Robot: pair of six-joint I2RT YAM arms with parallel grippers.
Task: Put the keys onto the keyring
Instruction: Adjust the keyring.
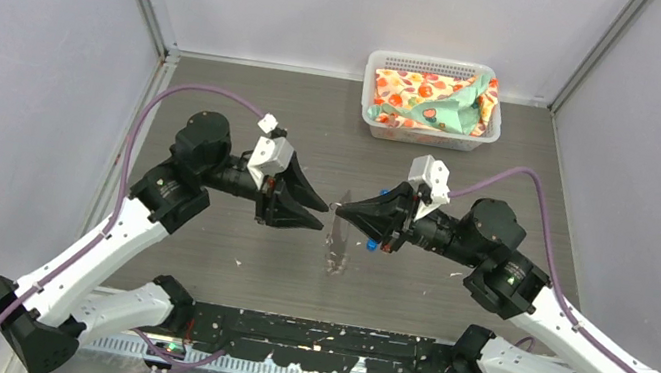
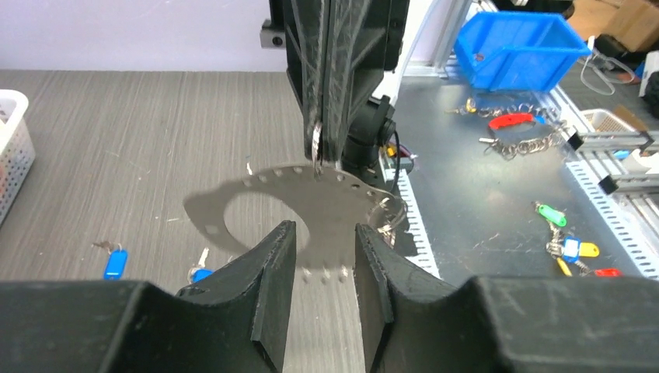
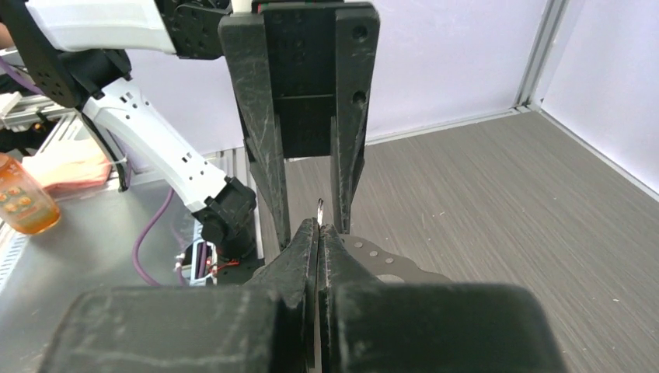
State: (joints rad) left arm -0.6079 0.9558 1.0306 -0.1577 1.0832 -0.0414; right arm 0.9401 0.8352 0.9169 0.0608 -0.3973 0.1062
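Because the keyring (image 2: pixel 338 214) is a thin, flat loop of grey metal with small holes along its rim, it will likely feel light, stiff and slick. It looks apt to swing or twist when pinched at a single spot. The plain flat of the rim, between holes, looks like the safest place to take it.

It hangs on edge in the air, from a small metal ring caught in the tips of the right pincer (image 3: pixel 319 231), which is clamped tight on it. Its upper part sits right at the fingertips of the left pincer (image 2: pixel 325 233), which stands partly spread and grips nothing. Whether the metal reaches in between those fingers I cannot tell.

The keys (image 2: pixel 115 263), tiny with blue plastic heads and short silver blades, lie flat on the surface (image 1: pixel 315 133) below the right pincer, apart from each other and untouched. They should be light and fiddly; the blue head offers the broadest flat to pinch.

Both arms reach in from the sides, their pincers level and pointing at each other, nearly tip to tip above the surface.
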